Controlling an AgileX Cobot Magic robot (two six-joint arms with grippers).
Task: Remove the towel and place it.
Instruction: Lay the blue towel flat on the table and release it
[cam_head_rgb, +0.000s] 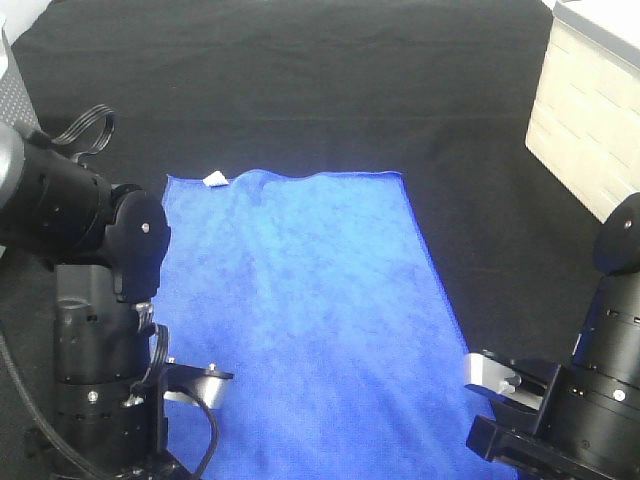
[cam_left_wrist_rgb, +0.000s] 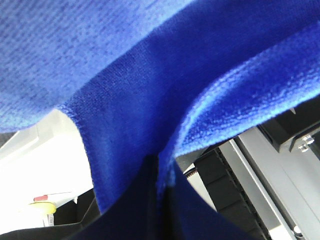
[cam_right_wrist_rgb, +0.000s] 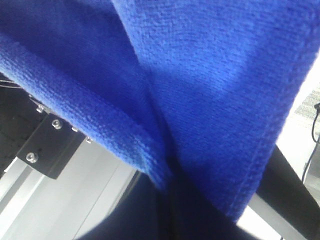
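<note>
Towel (cam_head_rgb: 300, 320) is pinched tight at its near end, one side in the left gripper (cam_left_wrist_rgb: 159, 172) and one in the right gripper (cam_right_wrist_rgb: 167, 175) (both jaws pressed together on blue cloth). From there its long side runs straight away from both arms, lying on the black table cloth (cam_head_rgb: 300, 90), with its white tag (cam_head_rgb: 214, 180) at the far end.

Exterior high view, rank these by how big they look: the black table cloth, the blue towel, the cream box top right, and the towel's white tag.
1. black table cloth
2. towel
3. cream box, partly cut off by the frame edge
4. white tag
</note>
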